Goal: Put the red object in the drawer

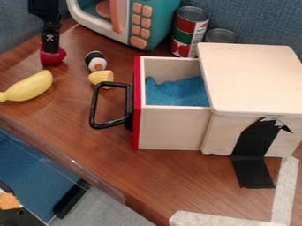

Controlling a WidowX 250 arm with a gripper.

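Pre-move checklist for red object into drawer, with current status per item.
1. Wooden drawer with red front pulled out: ok, its inside is exposed beside the cabinet's wooden top.
2. Black gripper at the rounded red object: ok, directly above it.
3. Red object secured in gripper: cannot tell, contact not readable.
4. Low straight route to drawer free: not ok, black-and-white sushi-like toy and yellow corn-like piece sit between; going over them looks safer.
5. Red object in drawer: not ok, it is at the upper left, outside.
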